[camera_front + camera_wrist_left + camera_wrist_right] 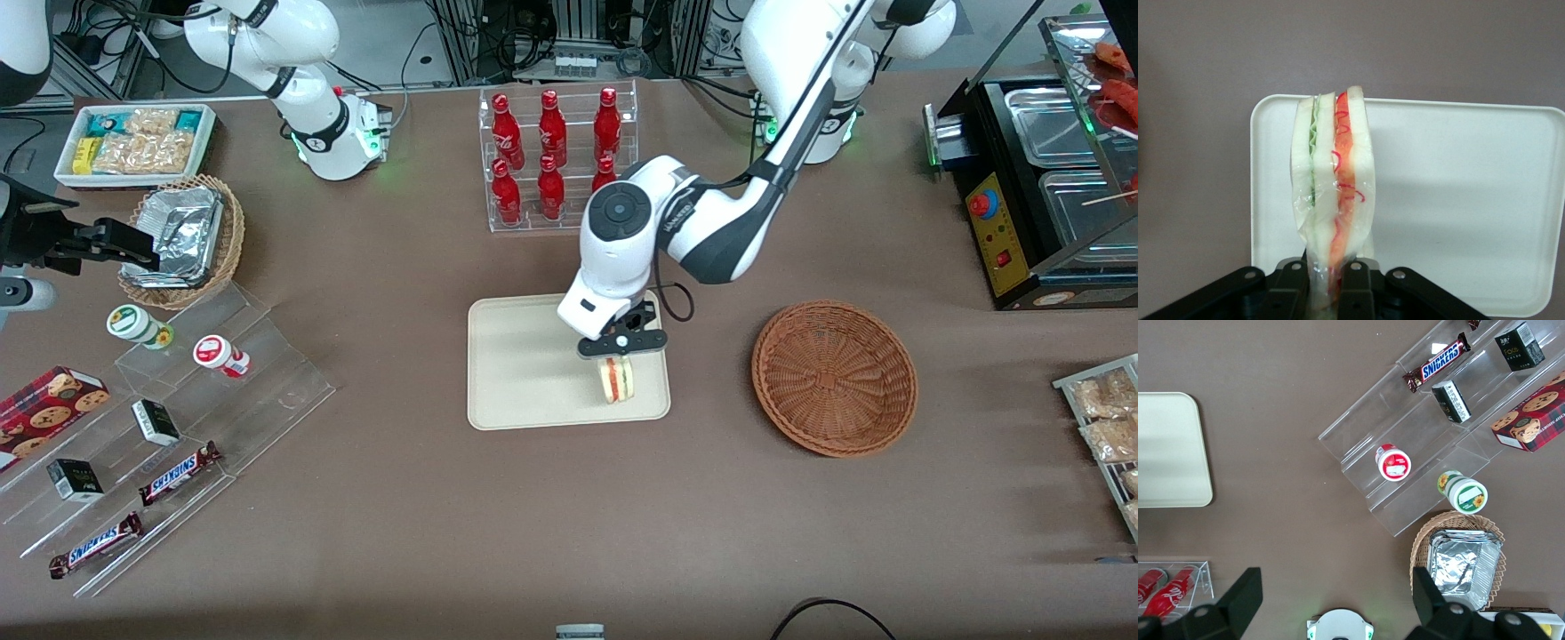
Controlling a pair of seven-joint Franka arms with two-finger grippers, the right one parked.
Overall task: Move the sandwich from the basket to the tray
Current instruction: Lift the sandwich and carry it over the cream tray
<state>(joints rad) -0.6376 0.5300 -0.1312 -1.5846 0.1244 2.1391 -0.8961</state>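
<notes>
Wrapped sandwich (619,380), pinched at one end by the closed hand (621,354), hangs over the cream tray (520,373); the wicker basket (834,378) sits nearby.

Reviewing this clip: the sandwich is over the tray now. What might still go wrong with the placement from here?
The gripper pinches the sandwich only by one narrow end of its wrap, so it may slip or swing. It hangs edge-on above the tray, so on release it will likely topple, and since it is near the tray's edge toward the basket, it could land on the rim or roll off.
</notes>
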